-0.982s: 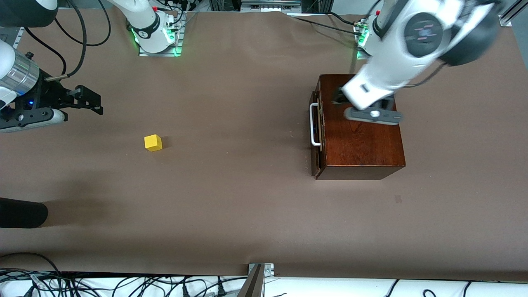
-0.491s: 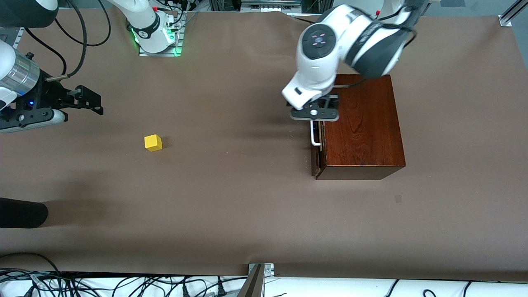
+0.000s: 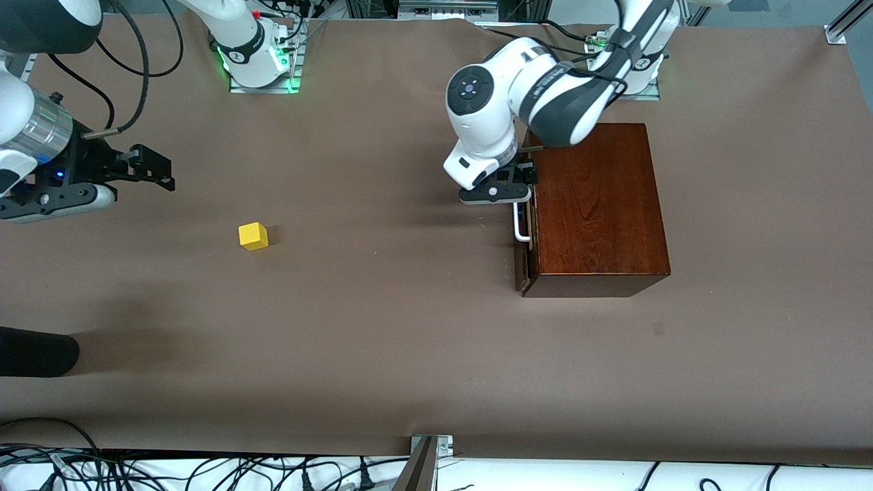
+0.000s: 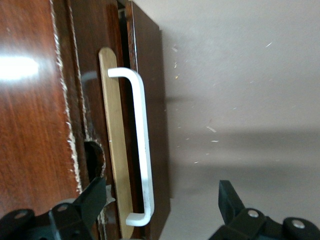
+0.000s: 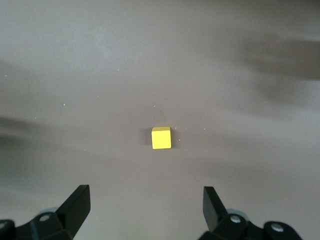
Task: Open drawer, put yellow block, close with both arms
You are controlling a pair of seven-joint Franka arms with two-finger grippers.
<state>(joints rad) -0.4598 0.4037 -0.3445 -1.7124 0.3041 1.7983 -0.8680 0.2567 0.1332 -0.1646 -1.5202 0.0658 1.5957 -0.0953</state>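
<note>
The dark reddish-brown box [image 3: 600,204] stands toward the left arm's end of the table, its drawer front [image 3: 522,266] facing the table's middle. The white bar handle [image 3: 520,225] [image 4: 142,140] runs along that front, and a thin pale wood strip [image 4: 112,135] shows beside it. My left gripper [image 3: 496,194] [image 4: 160,200] hangs open over the handle's end toward the arm bases, one finger [image 4: 92,197] on the box side, the other [image 4: 227,195] over bare table. The yellow block [image 3: 253,236] [image 5: 161,137] lies on the table. My right gripper [image 3: 155,167] [image 5: 145,200] is open in the air, short of the block.
A black rounded object [image 3: 34,351] juts in at the table's edge toward the right arm's end. Cables [image 3: 204,470] and a metal bracket [image 3: 428,453] line the edge nearest the front camera. The brown table [image 3: 382,327] stretches bare between block and box.
The left arm swung from over the box's top across to the drawer front, and its gripper now straddles the handle's end. The right gripper shifted only slightly. Block and box stayed put.
</note>
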